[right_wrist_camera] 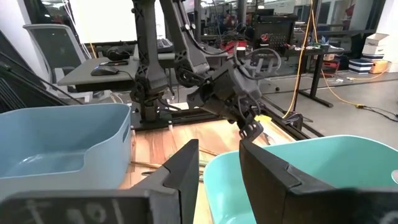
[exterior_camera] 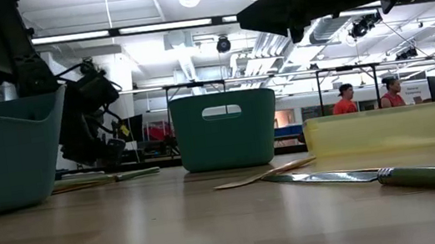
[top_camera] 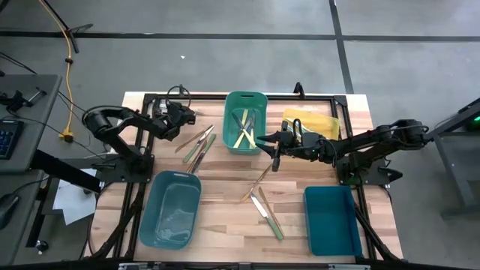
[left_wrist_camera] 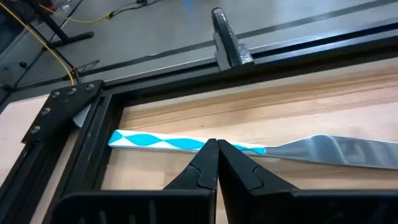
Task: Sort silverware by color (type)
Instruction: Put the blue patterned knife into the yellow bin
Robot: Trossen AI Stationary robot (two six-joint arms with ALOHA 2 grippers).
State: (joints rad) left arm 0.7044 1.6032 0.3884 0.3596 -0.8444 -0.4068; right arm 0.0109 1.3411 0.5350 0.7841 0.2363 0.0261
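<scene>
The right gripper (top_camera: 268,140) hovers beside the green bin (top_camera: 245,122) at the table's (top_camera: 225,187) far middle, its fingers apart with nothing between them. The left gripper (top_camera: 189,115), fingers pressed together and empty, sits near the far left corner. Silverware lies inside the green bin, in a loose bunch (top_camera: 197,145) left of it, and scattered (top_camera: 264,202) at the table's centre.

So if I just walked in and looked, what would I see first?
Probably the two black robot arms reaching toward the green bin at the table's back middle, which has silverware inside. The right gripper hovers open by its rim, and the left gripper is shut. More silverware lies scattered on the wooden table.
</scene>
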